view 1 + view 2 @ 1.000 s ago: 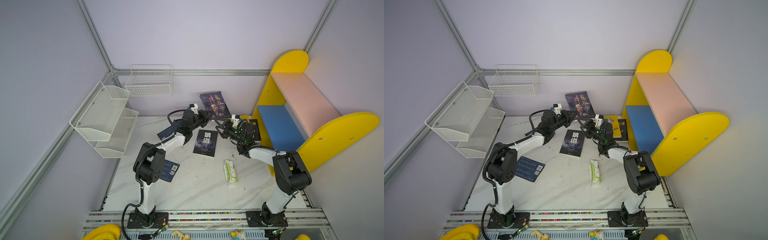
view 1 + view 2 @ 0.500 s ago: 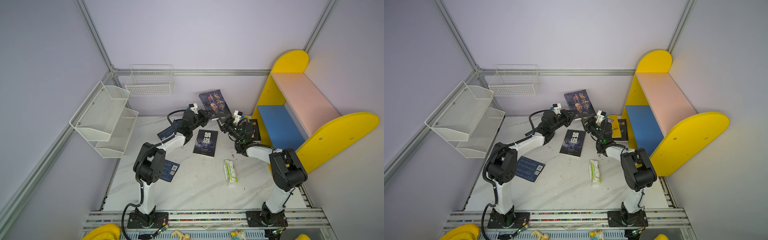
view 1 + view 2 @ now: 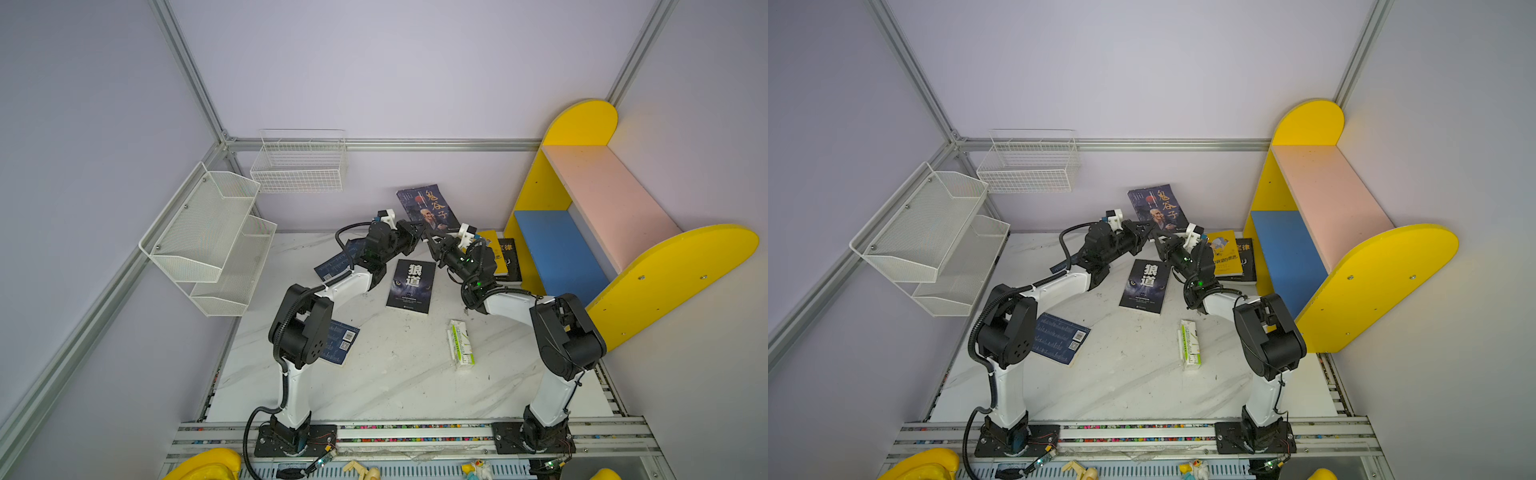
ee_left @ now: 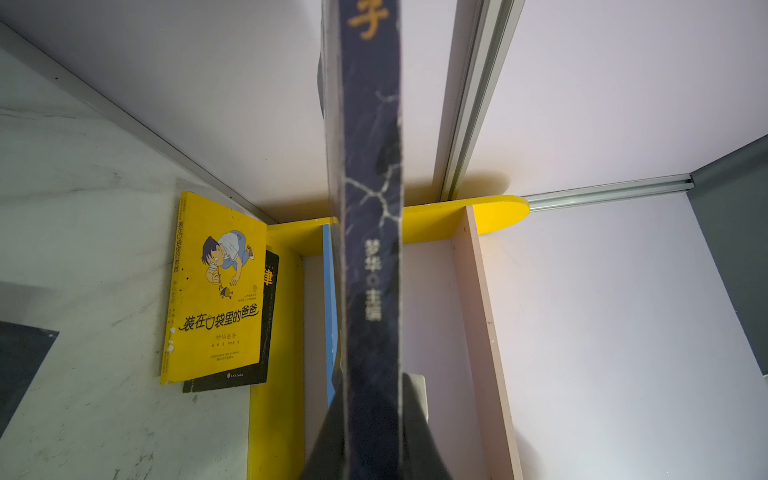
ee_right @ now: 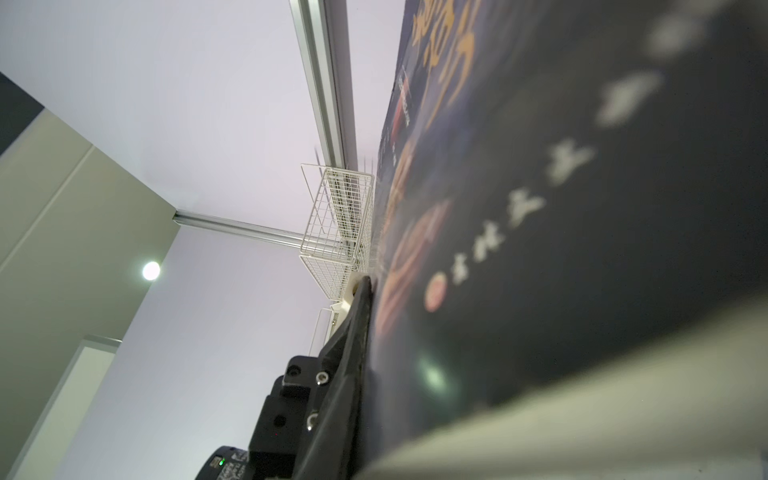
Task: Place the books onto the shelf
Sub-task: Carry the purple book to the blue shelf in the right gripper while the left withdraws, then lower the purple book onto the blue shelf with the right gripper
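A dark blue book with a gold title is held up in the air above the table. My left gripper is shut on its lower edge, a finger on either side of the spine. My right gripper is shut on the same book from the other side, and the cover fills its wrist view. A black wolf book lies flat between the arms. A yellow cartoon book rests on a black one beside the shelf. Two navy books lie at the left.
A green-and-white carton lies on the marble table near the right arm. A white mesh rack hangs on the left wall and a wire basket on the back wall. The shelf's blue board holds nothing.
My right gripper has swung back toward the wall to the raised book's lower edge and its jaws have closed there. The left gripper has kept its hold.
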Robot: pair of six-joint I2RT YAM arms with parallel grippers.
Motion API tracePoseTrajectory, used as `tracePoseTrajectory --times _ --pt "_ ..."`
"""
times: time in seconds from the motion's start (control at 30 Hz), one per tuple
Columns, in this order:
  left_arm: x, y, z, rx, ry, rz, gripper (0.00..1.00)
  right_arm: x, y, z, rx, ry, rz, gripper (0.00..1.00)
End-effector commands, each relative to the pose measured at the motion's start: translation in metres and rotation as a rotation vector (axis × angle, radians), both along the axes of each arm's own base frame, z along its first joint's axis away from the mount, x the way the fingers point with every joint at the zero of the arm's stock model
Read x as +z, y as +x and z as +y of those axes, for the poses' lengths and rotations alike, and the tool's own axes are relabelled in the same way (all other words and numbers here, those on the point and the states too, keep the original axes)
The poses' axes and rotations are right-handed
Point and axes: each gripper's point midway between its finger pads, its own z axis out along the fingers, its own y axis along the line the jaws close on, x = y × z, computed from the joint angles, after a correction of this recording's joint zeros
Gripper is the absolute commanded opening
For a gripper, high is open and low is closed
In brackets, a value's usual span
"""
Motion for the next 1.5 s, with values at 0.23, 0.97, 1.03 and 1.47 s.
tracePoseTrajectory --times 0.23,0.97,1.03,1.47 --pt "0.056 -0.013 0.019 0.02 0.05 -0.155 0.6 0.011 0.016 -0.06 -0.14 0.008 -0.007 0.01" --pt "0.034 -0.026 0.102 0.051 0.347 -0.156 0.84 -0.01 0.003 -0.284 -0.595 -0.451 0.085 0.02" --pt "0.037 -0.023 0.11 0.066 0.364 -0.167 0.85 -0.016 0.018 -0.297 -0.616 -0.469 0.097 0.02" --pt "0.019 -0.037 0.167 0.168 0.45 -0.11 0.87 -0.043 0.063 -0.354 -0.715 -0.492 0.23 0.06"
